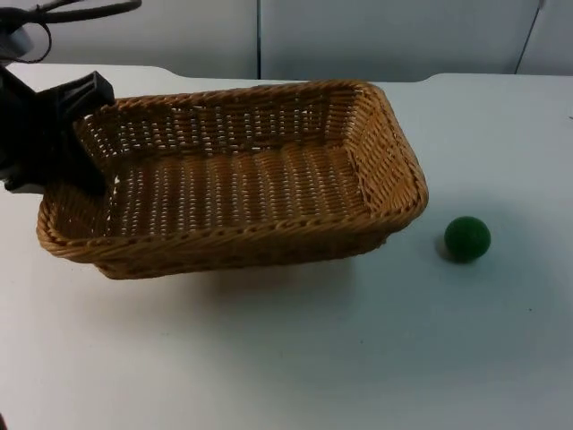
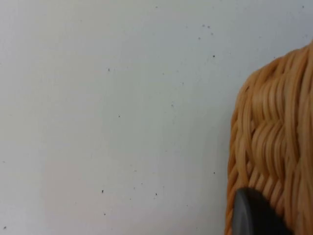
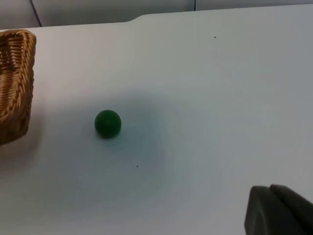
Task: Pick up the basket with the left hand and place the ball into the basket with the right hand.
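The wicker basket sat tilted, its left end raised off the white table, while the green ball lay on the table just off the basket's right end. Our left gripper was at the basket's left rim, fingers clamped on the weave; its fingertip pressed the wall. Our right gripper hung well back from the ball; we could not tell whether it was released or clenched. We judged it best to steady the basket level, then bring the right gripper squarely over the ball.
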You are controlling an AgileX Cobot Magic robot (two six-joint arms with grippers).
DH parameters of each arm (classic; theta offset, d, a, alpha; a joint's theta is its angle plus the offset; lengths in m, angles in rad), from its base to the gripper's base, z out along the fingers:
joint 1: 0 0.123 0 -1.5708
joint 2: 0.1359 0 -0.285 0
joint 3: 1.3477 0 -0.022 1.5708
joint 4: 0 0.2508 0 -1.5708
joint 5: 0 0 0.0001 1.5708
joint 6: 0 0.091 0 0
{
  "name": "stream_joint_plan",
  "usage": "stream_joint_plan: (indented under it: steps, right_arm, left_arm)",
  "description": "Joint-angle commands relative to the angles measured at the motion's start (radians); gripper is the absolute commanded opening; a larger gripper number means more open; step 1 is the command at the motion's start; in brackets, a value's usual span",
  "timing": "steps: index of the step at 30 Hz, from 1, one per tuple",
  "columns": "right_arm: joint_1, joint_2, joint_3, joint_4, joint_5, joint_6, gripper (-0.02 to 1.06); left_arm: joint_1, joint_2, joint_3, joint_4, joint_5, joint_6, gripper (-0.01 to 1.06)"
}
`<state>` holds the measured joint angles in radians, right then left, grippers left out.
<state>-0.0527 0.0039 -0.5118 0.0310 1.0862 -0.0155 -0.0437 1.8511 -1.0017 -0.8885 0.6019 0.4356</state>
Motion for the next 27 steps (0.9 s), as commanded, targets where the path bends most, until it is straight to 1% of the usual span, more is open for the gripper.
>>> stream_joint_plan:
  steps: [1,27]
  right_arm:
    - [-0.005,-0.004,0.003,0.000,-0.007,-0.005,0.00]
    - [-0.005,-0.004,0.003,0.000,-0.007,-0.005,0.00]
  left_arm:
    - [0.003,-0.016,0.002,-0.051,0.013,0.007,0.00]
    - [0.003,-0.016,0.002,-0.048,0.015,0.007,0.00]
